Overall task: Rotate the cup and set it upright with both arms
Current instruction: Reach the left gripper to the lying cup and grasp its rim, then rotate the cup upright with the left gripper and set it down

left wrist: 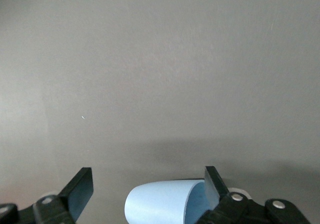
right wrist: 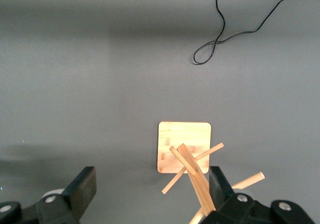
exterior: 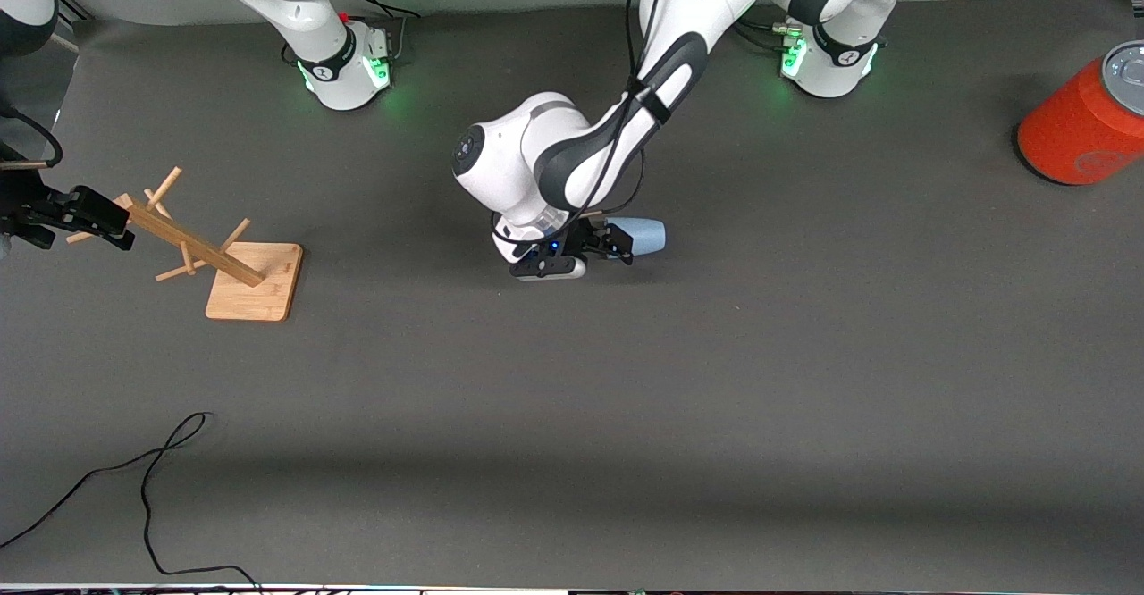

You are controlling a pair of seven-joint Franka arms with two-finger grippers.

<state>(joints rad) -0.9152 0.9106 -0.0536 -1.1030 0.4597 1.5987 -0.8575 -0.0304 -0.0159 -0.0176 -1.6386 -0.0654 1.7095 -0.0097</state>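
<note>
The pale-blue cup (exterior: 647, 236) lies on its side on the grey table mat, in the middle of the table. My left gripper (exterior: 611, 244) is above the cup, open. In the left wrist view the cup (left wrist: 155, 201) shows between the spread fingers of the left gripper (left wrist: 149, 180); one finger (left wrist: 214, 183) shows over the mouth, and the other stands apart. My right gripper (exterior: 89, 218) waits open over the top of the wooden rack; it also shows in its wrist view (right wrist: 152, 179).
A wooden peg rack (exterior: 255, 280) stands toward the right arm's end; its stem (right wrist: 197, 181) passes close to one right finger. A large orange-red can (exterior: 1086, 121) lies at the left arm's end. A black cable (exterior: 152, 488) trails near the front camera's edge.
</note>
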